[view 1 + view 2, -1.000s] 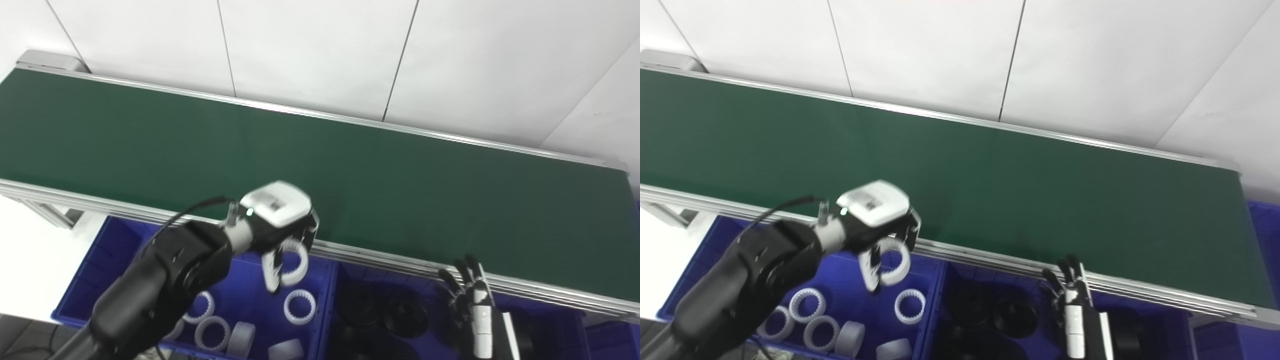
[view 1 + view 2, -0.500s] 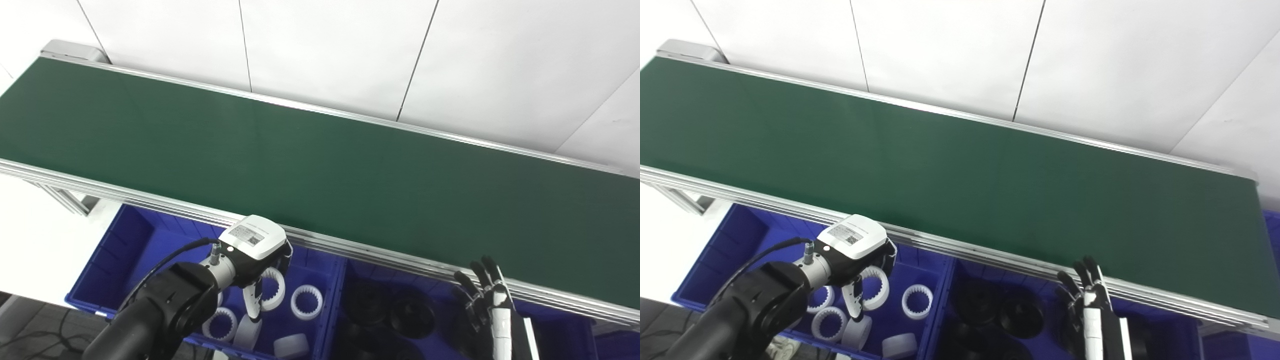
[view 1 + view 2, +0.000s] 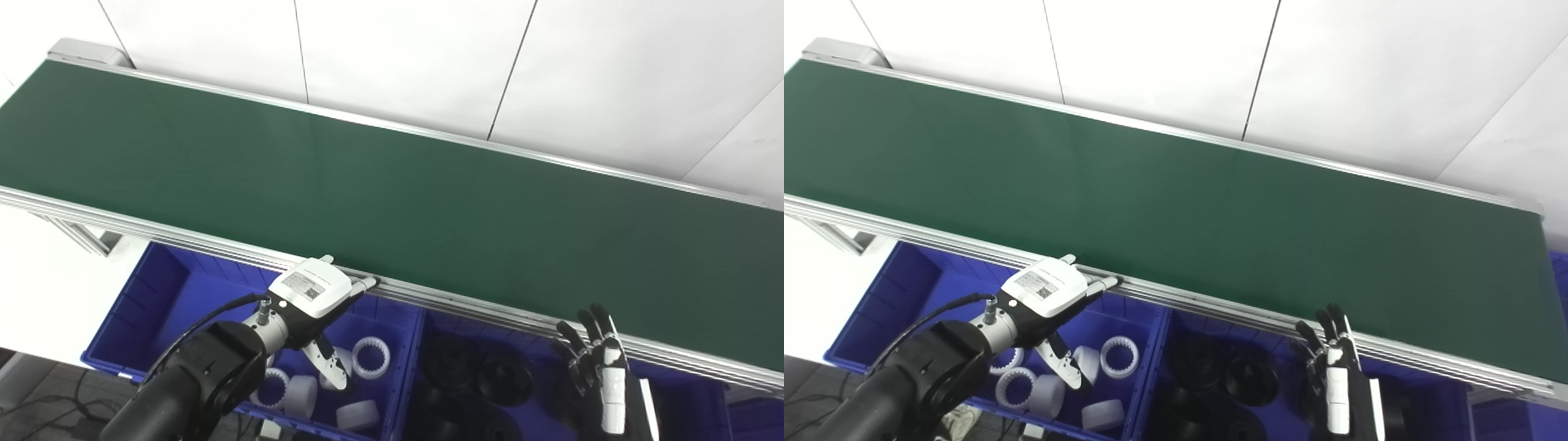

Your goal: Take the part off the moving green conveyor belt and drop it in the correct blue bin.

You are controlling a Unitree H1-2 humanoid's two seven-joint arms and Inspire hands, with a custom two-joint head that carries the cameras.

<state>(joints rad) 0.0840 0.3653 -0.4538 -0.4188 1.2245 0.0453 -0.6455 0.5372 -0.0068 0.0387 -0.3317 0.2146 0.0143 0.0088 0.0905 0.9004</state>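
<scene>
Left hand [image 3: 315, 309] hangs over the left blue bin [image 3: 159, 300], fingers spread apart and holding nothing; thumb points down into the bin, other fingertips reach up to the aluminium rail of the conveyor's near edge. Directly under the thumb a white ring-shaped part [image 3: 335, 367] lies among the other white rings [image 3: 372, 357] already in that bin; judged from how it lies, this is the delivered part, though it cannot be told apart with certainty from its neighbours. The green conveyor belt [image 3: 392, 184] is bare along its whole visible length, with no part on it. Right hand [image 3: 597, 373] is raised over the right blue bin [image 3: 422, 331], fingers open and extended, gripping nothing; that bin holds black round parts [image 3: 501, 384]. Assessment: pick and drop appear done, white part sorted with the white ones, so bin choice looks correct. Remaining, as far as can be judged: lift the left hand clear of the bin and rail, then wait for the next piece on the belt.
</scene>
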